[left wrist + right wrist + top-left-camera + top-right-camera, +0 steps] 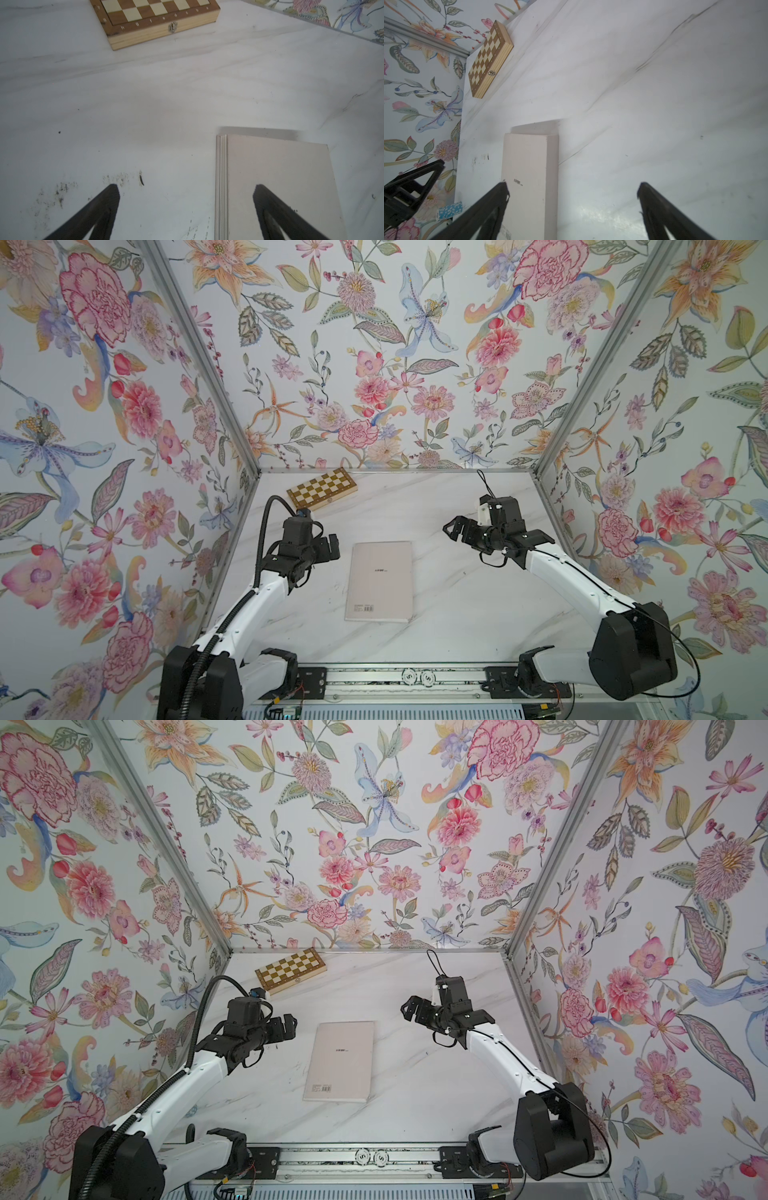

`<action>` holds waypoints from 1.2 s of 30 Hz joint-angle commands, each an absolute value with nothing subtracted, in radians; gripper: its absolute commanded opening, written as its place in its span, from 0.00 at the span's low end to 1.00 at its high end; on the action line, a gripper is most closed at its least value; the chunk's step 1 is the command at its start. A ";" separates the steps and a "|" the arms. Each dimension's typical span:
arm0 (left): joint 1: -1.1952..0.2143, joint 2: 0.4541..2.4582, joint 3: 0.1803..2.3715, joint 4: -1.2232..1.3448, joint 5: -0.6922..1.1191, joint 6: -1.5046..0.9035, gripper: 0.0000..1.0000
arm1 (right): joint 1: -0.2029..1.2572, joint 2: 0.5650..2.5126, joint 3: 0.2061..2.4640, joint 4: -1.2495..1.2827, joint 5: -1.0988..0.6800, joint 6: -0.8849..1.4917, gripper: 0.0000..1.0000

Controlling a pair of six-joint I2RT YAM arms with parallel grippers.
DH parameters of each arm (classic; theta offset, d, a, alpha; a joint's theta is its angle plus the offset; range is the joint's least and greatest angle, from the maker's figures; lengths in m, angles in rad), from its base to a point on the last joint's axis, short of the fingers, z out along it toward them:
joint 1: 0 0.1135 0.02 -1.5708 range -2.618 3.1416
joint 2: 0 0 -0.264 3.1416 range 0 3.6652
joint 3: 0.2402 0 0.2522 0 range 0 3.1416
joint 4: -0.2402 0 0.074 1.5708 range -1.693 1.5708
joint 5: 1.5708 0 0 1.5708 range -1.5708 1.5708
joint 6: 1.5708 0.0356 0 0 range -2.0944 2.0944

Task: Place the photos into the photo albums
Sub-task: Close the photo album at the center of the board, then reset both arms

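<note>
While the album [380, 580] lies shut and flat on the table [478, 614], a gripper hangs on each side of it, and both are empty. The left gripper [329, 548] has its jaws spread wide by the album's far left corner. Its wrist view shows one fingertip over the cover and the other over bare table, straddling the grooved long edge. The right gripper [452, 529] is spread just as wide near the album's far right corner and touches nothing. No photos show in any view. Whether they sit inside the album or lie out of sight cannot be told. A chessboard box [322, 488] rests well beyond the album's far left corner.

The main risk is the cover. It lies flush, so a jaw coming down on top would only pin it shut. A jaw pushing sideways would likely skate the album across the smooth marble, since nothing braces it. The side facing up carries a barcode, so it may be the back cover, and lifting it could open the album at the wrong end. If one arm lifts the cover while the other does not hold the album down, the whole thing may tilt or flop closed.
</note>
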State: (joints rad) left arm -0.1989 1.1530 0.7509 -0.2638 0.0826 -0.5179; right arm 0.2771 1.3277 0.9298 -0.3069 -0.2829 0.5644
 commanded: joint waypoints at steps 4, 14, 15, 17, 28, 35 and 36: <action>-0.119 1.195 0.723 -0.029 0.039 -0.415 0.99 | 0.173 1.185 0.811 -0.276 -0.216 0.420 0.99; -0.098 1.230 0.522 0.330 -0.225 -0.102 0.99 | 0.160 1.050 0.598 -0.054 -0.021 0.253 0.99; -0.092 1.236 0.488 0.387 -0.221 -0.091 0.99 | 0.161 1.039 0.586 -0.037 -0.005 0.235 0.99; -0.079 1.252 0.439 0.476 -0.201 -0.091 0.99 | 0.173 1.007 0.561 0.005 0.024 0.193 0.99; -0.049 1.378 0.356 0.836 -0.153 -0.003 0.99 | 0.199 0.983 0.406 0.264 0.155 0.117 0.99; -0.044 1.555 0.317 1.119 -0.137 0.027 0.99 | 0.198 1.030 0.371 0.390 0.175 0.052 0.99; -0.043 1.555 0.318 1.103 -0.132 0.019 0.99 | 0.194 1.035 0.370 0.401 0.173 0.047 0.99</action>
